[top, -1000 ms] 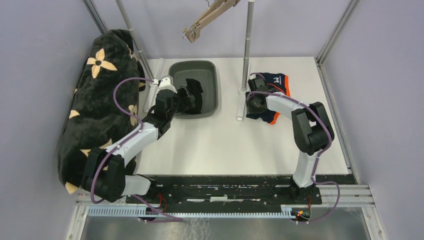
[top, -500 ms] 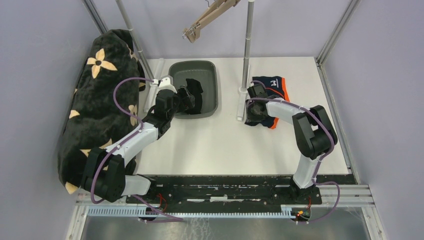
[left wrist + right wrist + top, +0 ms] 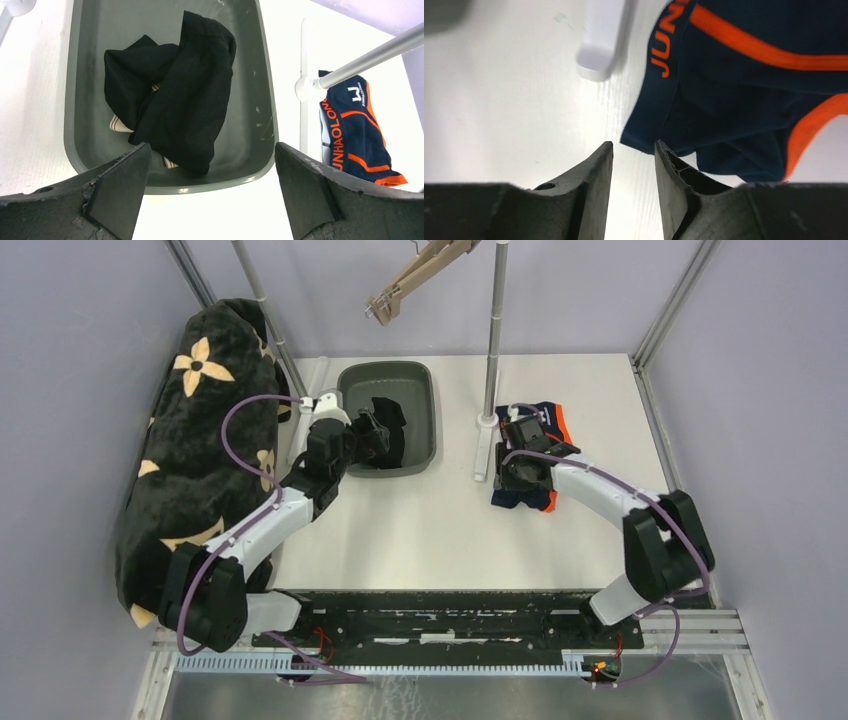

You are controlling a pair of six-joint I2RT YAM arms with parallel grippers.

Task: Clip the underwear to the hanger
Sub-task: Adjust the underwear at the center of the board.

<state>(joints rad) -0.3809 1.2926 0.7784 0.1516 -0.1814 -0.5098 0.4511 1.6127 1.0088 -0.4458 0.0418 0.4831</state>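
The navy underwear (image 3: 548, 416) with orange trim lies bunched on the white table right of the upright pole. It also shows in the right wrist view (image 3: 749, 95) and the left wrist view (image 3: 350, 130). My right gripper (image 3: 520, 466) sits low over its left part. In the right wrist view the right gripper (image 3: 634, 145) has its jaws a narrow gap apart with nothing between them, and the waistband corner lies just past the tips. The wooden clip hanger (image 3: 415, 280) hangs high at the back. My left gripper (image 3: 370, 435) is wide open and empty (image 3: 210, 150) at the grey bin's near rim.
The grey bin (image 3: 420, 370) holds a black garment (image 3: 388, 415), also seen in the left wrist view (image 3: 185, 90). A metal pole (image 3: 495, 320) stands on a white base (image 3: 483, 455) beside the underwear. A black blanket with tan flowers (image 3: 190, 440) covers the left side.
My right arm has swung nearer and to the right, and the underwear has been pulled and bunched toward the near side. The left arm has barely moved.
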